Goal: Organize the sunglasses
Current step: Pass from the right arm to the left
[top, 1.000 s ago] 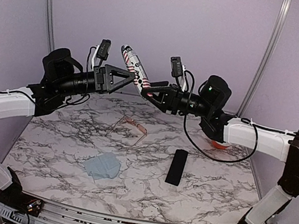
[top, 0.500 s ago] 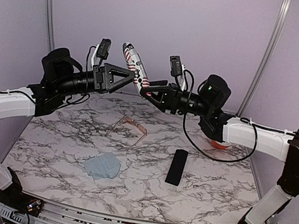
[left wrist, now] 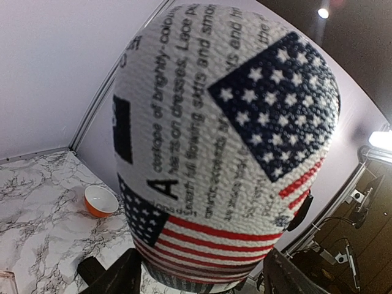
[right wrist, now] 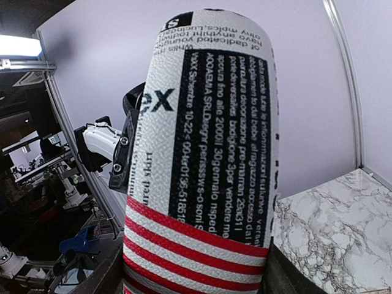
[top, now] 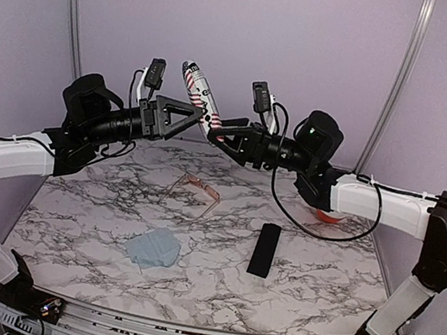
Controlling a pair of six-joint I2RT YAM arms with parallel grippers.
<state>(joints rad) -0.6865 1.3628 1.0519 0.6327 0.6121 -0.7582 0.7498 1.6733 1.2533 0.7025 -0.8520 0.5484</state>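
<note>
1. In the left wrist view, the case (left wrist: 226, 153) carries black newsprint running up its side. The readable bits are "of brightly-colour", "dresses. Lace" and "flowing skirts and".
2. Below those lines stands a large bold "A".
3. In the right wrist view, the case (right wrist: 208, 153) shows big letters "ex" and a small "red skirt".
4. A black panel there bears fine white print. "10-22-", "2000" and "30gennaio" can be made out; the rest is too small.

The left gripper (top: 200, 119) is opening wider around the stars-and-stripes case (top: 194, 85), and the right gripper (top: 216, 137) is sliding a little left.
</note>
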